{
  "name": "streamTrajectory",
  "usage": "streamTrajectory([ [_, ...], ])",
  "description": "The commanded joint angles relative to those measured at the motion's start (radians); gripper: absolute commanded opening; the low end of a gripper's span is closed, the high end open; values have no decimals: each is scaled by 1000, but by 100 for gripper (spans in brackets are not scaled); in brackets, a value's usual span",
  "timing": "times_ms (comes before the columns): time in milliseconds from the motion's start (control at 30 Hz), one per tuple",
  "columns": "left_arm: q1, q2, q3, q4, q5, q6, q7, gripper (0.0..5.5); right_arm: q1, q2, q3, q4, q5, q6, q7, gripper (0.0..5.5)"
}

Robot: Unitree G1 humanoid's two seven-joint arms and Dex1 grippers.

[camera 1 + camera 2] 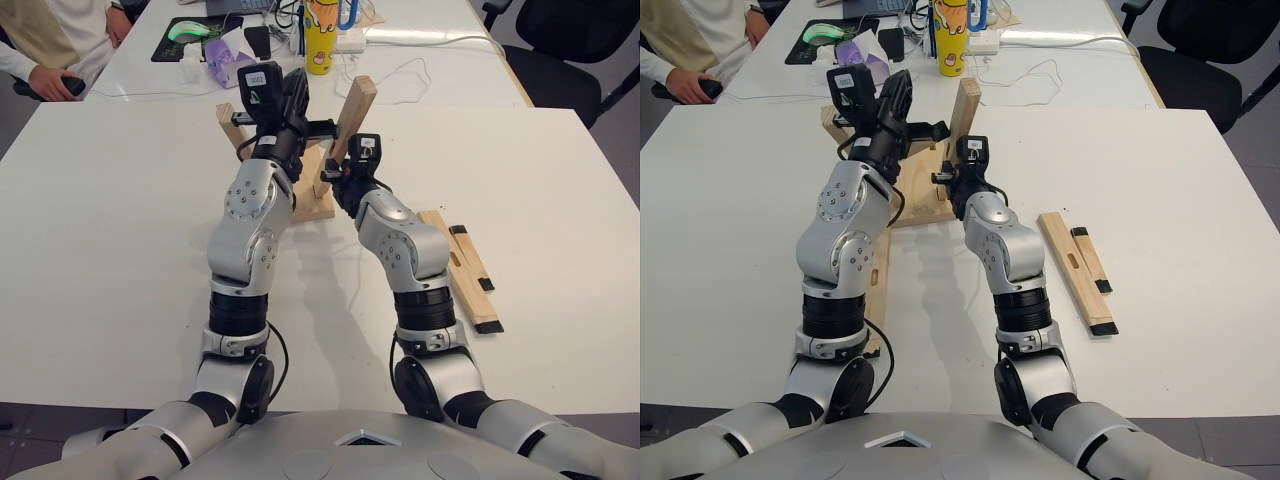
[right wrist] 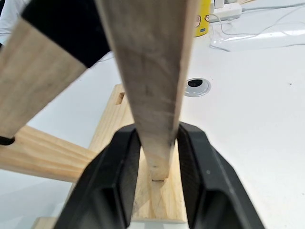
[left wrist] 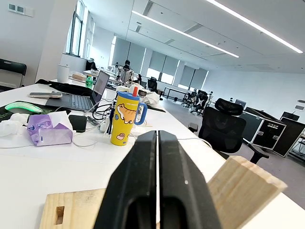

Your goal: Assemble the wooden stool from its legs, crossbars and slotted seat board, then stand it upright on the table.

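The slotted seat board (image 1: pixel 312 206) lies flat at the far middle of the white table (image 1: pixel 120 250). One wooden leg (image 1: pixel 356 104) rises from it, tilted to the right. My right gripper (image 2: pixel 159 164) is shut on this leg just above the board, with the leg's foot at a slot. A second leg (image 1: pixel 231 124) slants up at the board's left end. Above the board, my left gripper (image 3: pixel 157 148) hovers between the two legs, fingers pressed together with nothing between them. Two loose wooden bars (image 1: pixel 458 270) with black ends lie to the right of my right arm.
Another wooden piece (image 1: pixel 879 272) lies on the table, partly hidden under my left arm. On the desk beyond stand a yellow cup (image 1: pixel 320 40), a purple packet (image 1: pixel 230 62) and cables (image 1: pixel 420 70). A person's hand (image 1: pixel 50 80) rests at the far left.
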Motion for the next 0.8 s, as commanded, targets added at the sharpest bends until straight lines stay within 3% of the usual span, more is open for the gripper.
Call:
streamTrajectory([
  [33, -69, 7, 0, -26, 5, 10, -1, 0, -8, 30, 5, -21, 1, 10, 5, 107],
  [200, -38, 46, -18, 82, 55, 80, 17, 0, -7, 31, 6, -22, -2, 7, 3, 107],
  [367, 75, 105, -110, 217, 126, 190, -31, 0, -8, 36, 4, -24, -1, 4, 0, 107],
  [500, 159, 134, -195, 193, 143, 203, -91, 0, -11, 41, -4, -23, -3, 0, -1, 103],
  [800, 55, 121, -114, 175, 146, 100, -57, 0, -13, 48, -4, -17, -11, -4, 1, 98],
])
